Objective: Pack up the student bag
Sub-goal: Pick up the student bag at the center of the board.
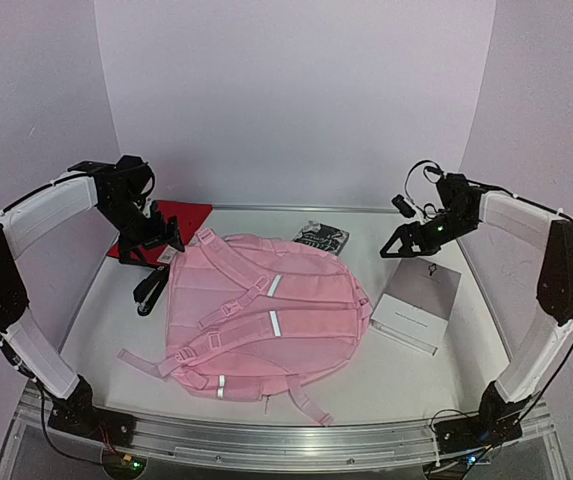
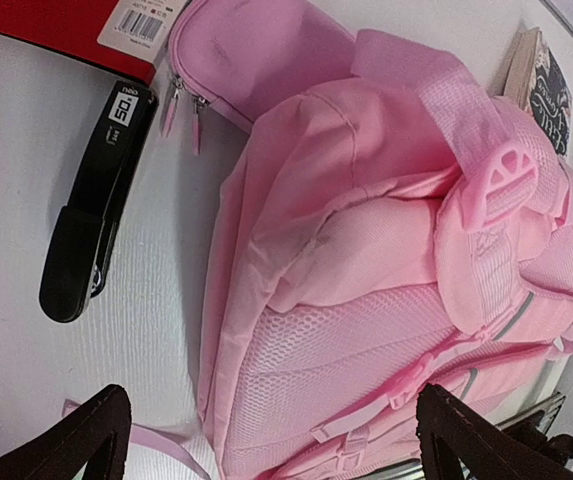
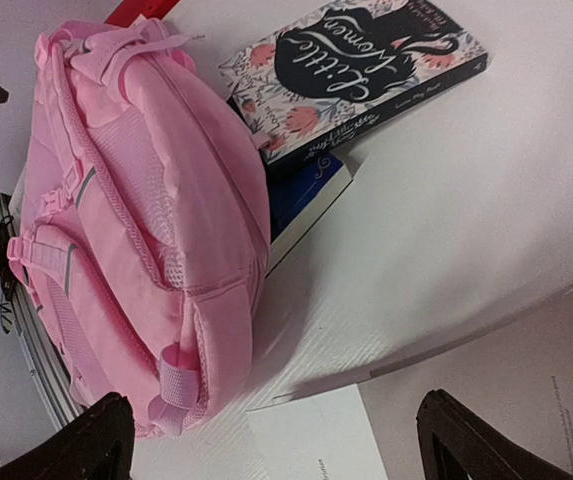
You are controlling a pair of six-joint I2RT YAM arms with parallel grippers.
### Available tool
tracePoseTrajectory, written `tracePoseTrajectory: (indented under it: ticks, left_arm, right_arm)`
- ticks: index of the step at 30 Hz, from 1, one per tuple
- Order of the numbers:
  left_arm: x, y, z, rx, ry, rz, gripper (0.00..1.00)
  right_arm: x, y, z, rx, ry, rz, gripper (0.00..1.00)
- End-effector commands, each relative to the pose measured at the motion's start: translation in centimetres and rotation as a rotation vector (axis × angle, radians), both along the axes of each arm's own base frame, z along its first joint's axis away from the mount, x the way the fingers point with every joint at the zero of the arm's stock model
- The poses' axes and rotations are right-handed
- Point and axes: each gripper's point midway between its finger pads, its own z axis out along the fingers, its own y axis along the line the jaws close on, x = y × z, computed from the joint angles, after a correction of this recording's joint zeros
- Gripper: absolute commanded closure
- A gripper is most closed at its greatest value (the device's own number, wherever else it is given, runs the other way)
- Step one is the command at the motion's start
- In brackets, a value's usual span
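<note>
The pink student bag (image 1: 256, 315) lies flat in the middle of the table, strap side up, silver strips showing. It fills the left wrist view (image 2: 366, 250) and the left of the right wrist view (image 3: 136, 230). My left gripper (image 1: 153, 240) hovers over the bag's top left corner, open and empty (image 2: 286, 455). My right gripper (image 1: 398, 243) hovers to the right of the bag's top, above a white booklet, open and empty (image 3: 286, 455). The zip pulls (image 2: 181, 100) lie near the stapler.
A black stapler (image 1: 149, 290) (image 2: 96, 200) lies left of the bag. A red folder (image 1: 184, 215) (image 2: 46, 25) lies behind it. A "Little Women" book (image 1: 321, 236) (image 3: 356, 70) sits on a blue book (image 3: 306, 195) behind the bag. A white-grey booklet (image 1: 418, 295) (image 3: 316, 440) lies to the right.
</note>
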Motion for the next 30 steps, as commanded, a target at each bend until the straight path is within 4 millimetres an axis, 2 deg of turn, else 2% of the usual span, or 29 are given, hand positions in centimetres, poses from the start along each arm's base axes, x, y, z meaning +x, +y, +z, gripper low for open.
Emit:
tracePoseTrajectory:
  ticks: [1,7,14,18,20,22,24,27,29,30]
  left_arm:
    - [-0.9,-1.0,1.1,-0.085,-0.024,-0.012,0.00]
    - [-2.6,-1.7,-1.7,-0.132,0.030,0.000,0.00]
    - [-3.3,-3.1,-5.0,-0.143,0.090,0.003,0.01]
    - [-3.2,-4.8,-7.3,-0.136,0.126,-0.038,0.12]
    - [-2.8,-6.0,-8.2,-0.147,0.132,-0.061,0.21]
    - [-2.4,-7.6,-8.9,-0.152,0.146,-0.096,0.37]
    - [-1.9,-9.3,-8.6,-0.139,0.130,-0.142,0.55]
    - [-1.2,-11.2,-7.1,-0.152,0.092,-0.169,0.75]
    - [-0.6,-11.9,-5.2,-0.174,0.053,-0.170,0.90]
    - [-0.2,-12.4,-3.5,-0.189,0.020,-0.175,0.98]
  right_arm:
    - [-1.7,2.9,-1.4,0.035,0.099,0.073,0.02]
    - [-2.9,6.2,-4.6,0.024,0.187,0.148,0.02]
    - [-3.3,8.8,-8.0,-0.007,0.232,0.164,0.02]
    - [-3.0,9.0,-9.6,-0.011,0.272,0.138,0.05]
    - [-3.0,8.8,-10.3,-0.027,0.280,0.133,0.18]
    - [-3.0,8.4,-10.3,-0.040,0.273,0.131,0.39]
    - [-2.8,8.2,-9.0,-0.013,0.256,0.126,0.61]
    - [-2.2,8.6,-5.9,0.037,0.206,0.127,0.98]
    - [-1.7,9.1,-3.4,0.080,0.175,0.125,1.00]
    - [-1.4,9.4,-1.7,0.103,0.152,0.127,1.00]
